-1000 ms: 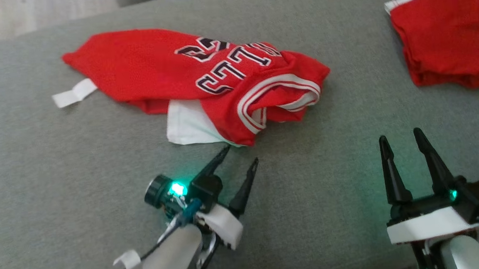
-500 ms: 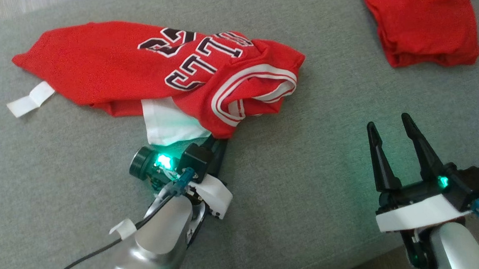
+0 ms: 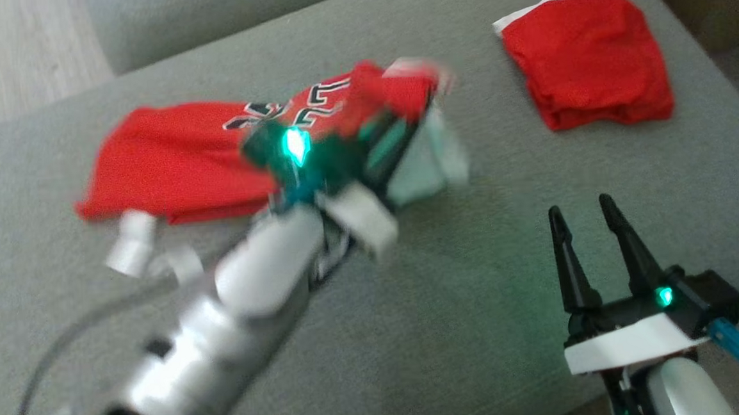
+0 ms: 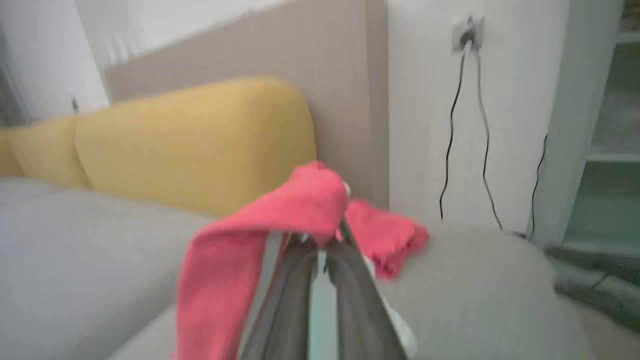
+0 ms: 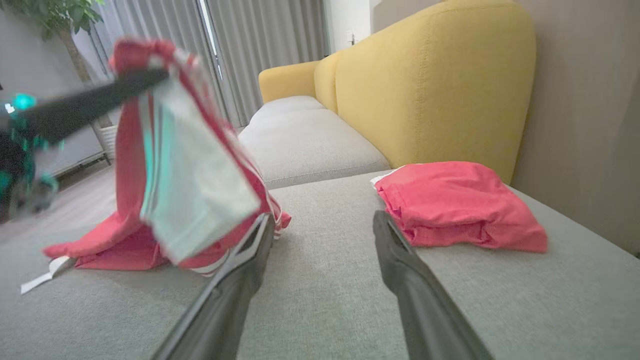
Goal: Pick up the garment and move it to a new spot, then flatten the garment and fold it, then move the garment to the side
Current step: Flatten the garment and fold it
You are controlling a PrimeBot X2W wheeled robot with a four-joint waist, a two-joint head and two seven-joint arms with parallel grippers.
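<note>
Hanging from the left gripper's (image 4: 326, 242) clamped jaws, the soft red garment (image 3: 174, 161) is partly raised off the grey sofa (image 3: 451, 279) at 11 o'clock. A folded red cloth (image 3: 588, 59) is seen at 2 o'clock. The right gripper's (image 3: 578, 211) jaws are seen apart.

A folded red cloth bundle (image 3: 588, 59) is laid far right on the grey upholstered seat (image 3: 468, 355); yellow cushioned backrests (image 5: 430, 85) are seen beyond.

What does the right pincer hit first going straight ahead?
The right pincer likely meets bare grey cushion, in the gap between lifted jersey and folded red cloth; depth unclear, could clip that cloth's edge.
</note>
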